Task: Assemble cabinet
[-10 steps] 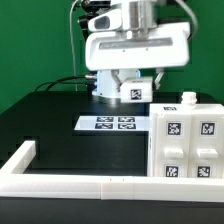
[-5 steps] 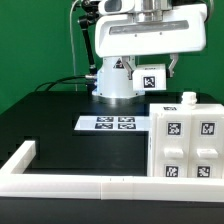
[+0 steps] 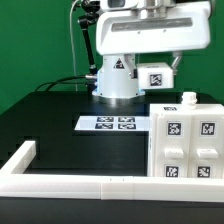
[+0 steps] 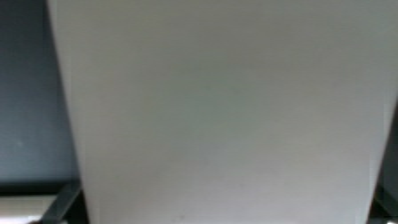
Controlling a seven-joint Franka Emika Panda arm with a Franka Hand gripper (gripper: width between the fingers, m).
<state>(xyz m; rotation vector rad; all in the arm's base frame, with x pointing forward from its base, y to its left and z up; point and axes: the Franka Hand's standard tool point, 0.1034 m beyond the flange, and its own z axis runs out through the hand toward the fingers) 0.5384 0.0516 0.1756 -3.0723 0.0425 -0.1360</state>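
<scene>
Gripper (image 3: 155,66) closed on a white tagged panel (image 3: 155,79), high above the cabinet (image 3: 186,142) and slightly toward the exterior view's left of it. The panel fills the wrist view.

Risk: lowering blind, the panel could slip in the grip, catch the cabinet's top peg (image 3: 186,99), jam, or shove the cabinet.

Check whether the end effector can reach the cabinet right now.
Probably yes: the end effector hangs high, with open air between it and the cabinet. But it is shut on a white tagged part, so it could not grip the cabinet.
</scene>
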